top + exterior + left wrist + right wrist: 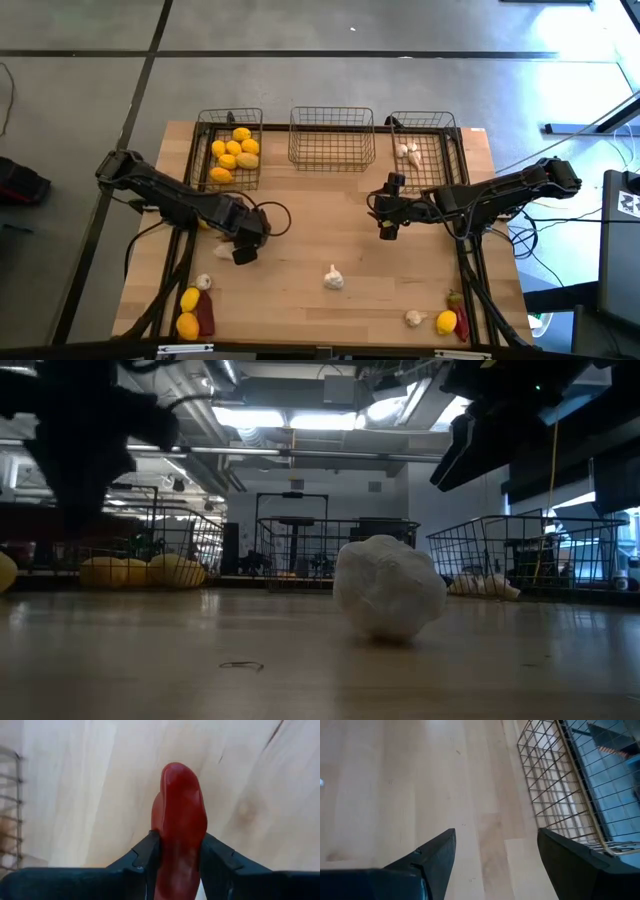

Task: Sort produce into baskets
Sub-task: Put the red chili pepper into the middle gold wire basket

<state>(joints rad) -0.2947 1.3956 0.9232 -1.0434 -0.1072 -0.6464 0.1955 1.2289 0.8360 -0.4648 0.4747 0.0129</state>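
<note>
**A:** left gripper (pixel 180 857) is clamped on a red chili pepper (pixel 180 815), just above the table (pixel 300 240). Grip sits low on it, so I'd guess it could slip or swing out mid-carry.

**B:** yeah, and the empty middle basket (pixel 332 140) sits well apart. The right gripper (pixel 388 232) hangs partly open, empty, maybe in the way. One garlic bulb (pixel 333 278) lies near the front.
</note>
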